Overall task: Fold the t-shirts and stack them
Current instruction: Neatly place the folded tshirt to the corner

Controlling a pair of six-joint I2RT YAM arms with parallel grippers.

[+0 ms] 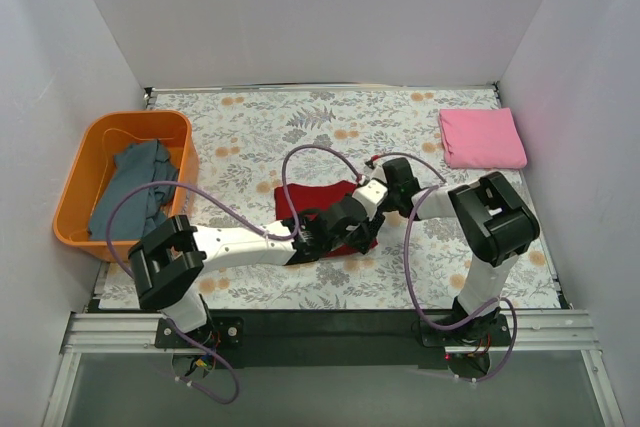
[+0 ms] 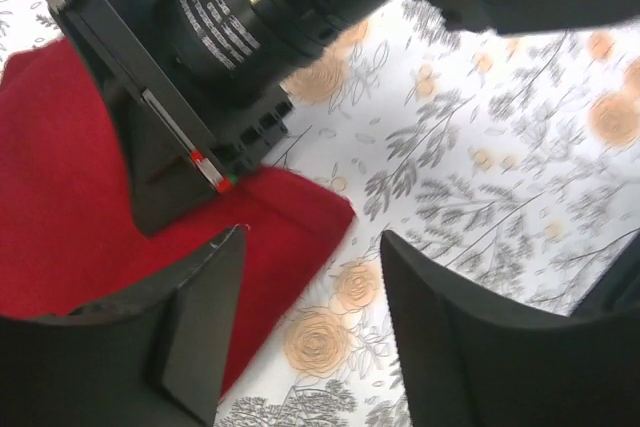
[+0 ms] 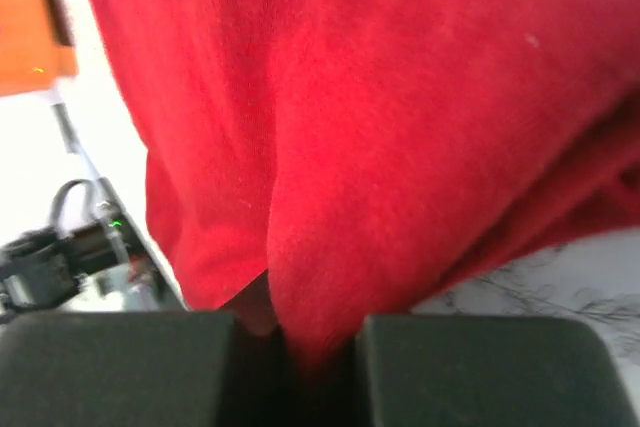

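Observation:
The dark red t-shirt (image 1: 318, 197) lies mid-table, partly hidden under both arms. My right gripper (image 1: 386, 185) is shut on a fold of it, and the red cloth (image 3: 400, 127) fills the right wrist view above the gripper (image 3: 298, 352). My left gripper (image 1: 356, 229) is open and holds nothing. It hovers low over the shirt's corner (image 2: 300, 212), one finger (image 2: 195, 327) over red cloth, the other (image 2: 450, 337) over tablecloth, with the gripper's middle (image 2: 310, 282) above the shirt's edge. The pink t-shirt (image 1: 482, 138) lies folded at the far right. The grey-blue t-shirt (image 1: 132, 190) lies crumpled in the basket.
An orange plastic basket (image 1: 78, 185) stands at the left edge. The floral tablecloth (image 1: 300, 127) covers the table inside white walls. The right arm's body (image 2: 230, 17) sits close beside the left gripper. Cables loop over the shirt (image 1: 300, 162).

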